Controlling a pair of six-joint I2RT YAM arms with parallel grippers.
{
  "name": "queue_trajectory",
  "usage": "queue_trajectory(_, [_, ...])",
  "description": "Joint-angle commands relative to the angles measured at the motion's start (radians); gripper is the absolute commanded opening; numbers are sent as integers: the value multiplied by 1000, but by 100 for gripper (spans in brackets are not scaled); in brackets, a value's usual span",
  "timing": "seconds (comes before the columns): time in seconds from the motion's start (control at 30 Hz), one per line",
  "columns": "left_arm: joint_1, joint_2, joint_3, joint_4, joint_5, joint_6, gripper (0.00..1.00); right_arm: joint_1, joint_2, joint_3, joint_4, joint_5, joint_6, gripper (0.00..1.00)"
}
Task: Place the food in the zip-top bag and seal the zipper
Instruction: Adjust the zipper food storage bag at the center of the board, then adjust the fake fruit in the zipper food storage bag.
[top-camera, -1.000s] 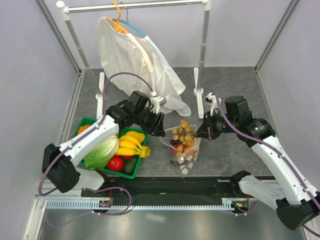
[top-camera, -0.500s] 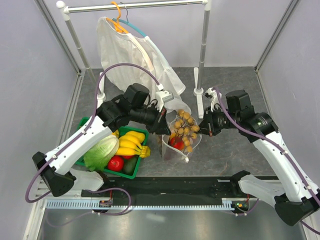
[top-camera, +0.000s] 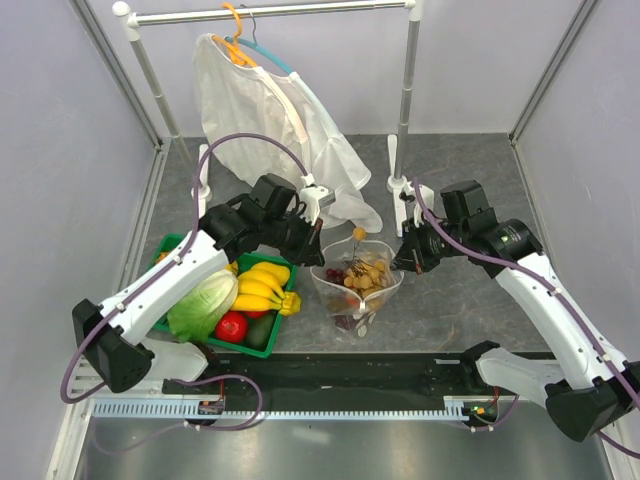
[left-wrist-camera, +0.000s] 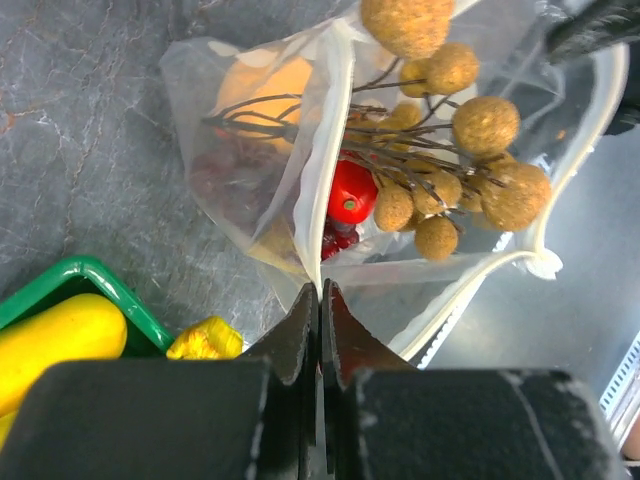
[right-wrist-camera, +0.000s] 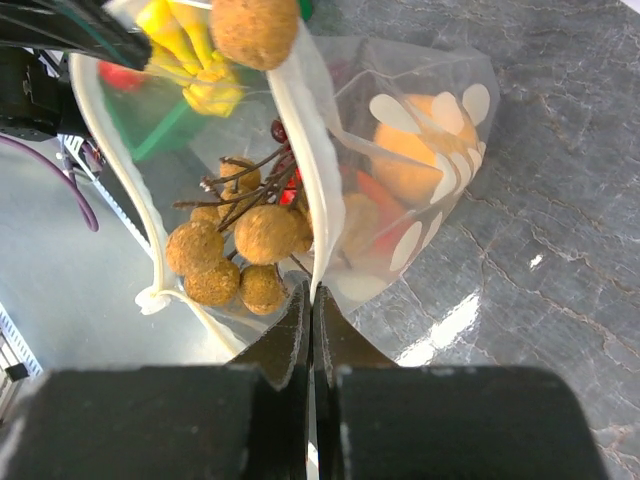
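berry bunch (top-camera: 366, 270) in the bag (top-camera: 337, 298); basket (top-camera: 172, 241) to its left, garment (top-camera: 262, 112) behind.

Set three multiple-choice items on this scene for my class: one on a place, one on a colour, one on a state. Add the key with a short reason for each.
1. In the overhead view, where does the green basket stand relative to the zip-top bag?
A) to its right
B) to its left
C) on top of it

2. What colour are the balls of the berry bunch at the bag's mouth?
A) tan-brown
B) blue
C) white

3. How does the left end effector stand?
A) wide open over the basket
B) shut, holding nothing
C) shut on the bag's rim

Key:
1 B, the basket lies left of the bag in that view.
2 A, the left wrist view shows tan-brown balls on dark stems.
3 C, it is pinched shut on the bag's white rim.
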Motion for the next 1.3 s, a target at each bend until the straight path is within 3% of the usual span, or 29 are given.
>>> queue_trajectory(0.0, [-11, -53, -8, 65, 58, 54, 2, -3, -13, -12, 42, -6, -18, 0])
queue_trajectory(0.1, [-53, -70, -31, 73, 48, 101, 4, -3, -4, 3, 42, -30, -27, 0])
queue_trajectory(0.17, [-47, -87, -46, 78, 48, 135, 20, -3, -5, 1, 37, -32, -35, 0])
queue_trajectory(0.2, [-36, -99, -67, 108, 55, 138, 44, -3, -7, -2, 34, -30, -45, 0])
queue_trajectory(0.27, [39, -138, -86, 151, 118, 105, 64, -2, -14, -11, 34, -29, -54, 0])
queue_trajectory(0.3, [67, -144, -86, 171, 153, 70, 72, -3, -17, -14, 34, -29, -59, 0])
queue_trajectory(0.4, [121, -106, -31, 206, 247, 10, 79, -3, -27, -26, 37, -32, -64, 0])
queue_trajectory(0.7, [122, 101, 106, 335, 302, -155, 82, -2, -17, -18, 46, -42, -61, 0])
queue_trajectory(0.87, [105, 206, 150, 386, 368, -251, 78, -2, -19, -14, 51, -43, -58, 0])
queue_trajectory(1.07, [56, 220, 146, 464, 480, -278, 69, -2, -17, -17, 52, -41, -56, 0])
queue_trajectory(1.27, [24, 116, 90, 492, 525, -163, 57, -3, -19, -20, 57, -39, -47, 0])
